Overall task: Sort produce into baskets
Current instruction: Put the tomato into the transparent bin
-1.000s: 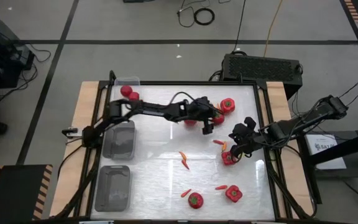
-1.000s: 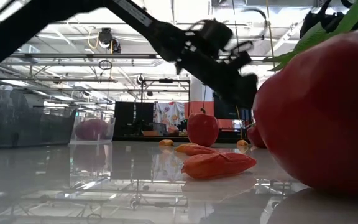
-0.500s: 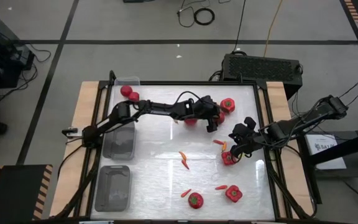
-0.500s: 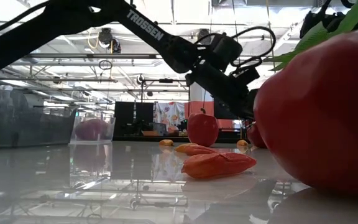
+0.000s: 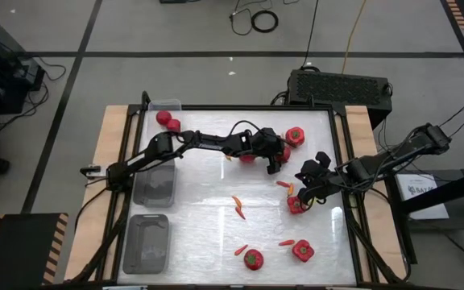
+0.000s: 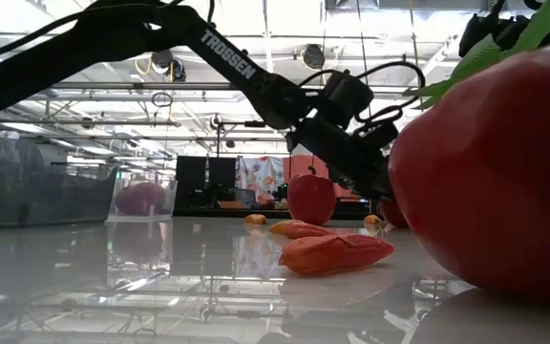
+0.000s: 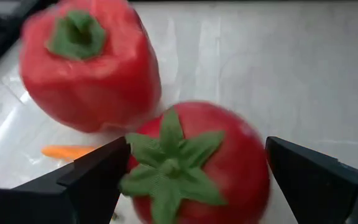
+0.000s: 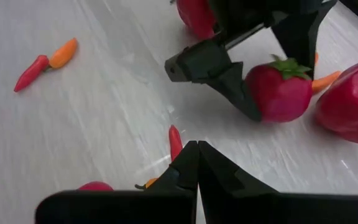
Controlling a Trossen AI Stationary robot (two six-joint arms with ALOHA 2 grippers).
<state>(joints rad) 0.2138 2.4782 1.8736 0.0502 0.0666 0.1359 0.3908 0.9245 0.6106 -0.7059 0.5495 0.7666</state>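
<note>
Left gripper [image 7: 191, 180], jaws spread, straddles a small round red tomato with a green calyx [image 7: 197, 165] on the glossy white surface [image 5: 208, 217], just beside a lumpy red bell pepper [image 7: 92, 71]. White lettering "TROSSEN" [image 6: 227, 55] marks the left arm. Right gripper [image 8: 194, 155], jaws pressed together, hangs nearby above a slim red chili [image 8: 175, 142]. Two tomatoes lie in the small clear tray [image 5: 166, 105]; both grey trays [image 5: 153, 184] hold none.
</note>
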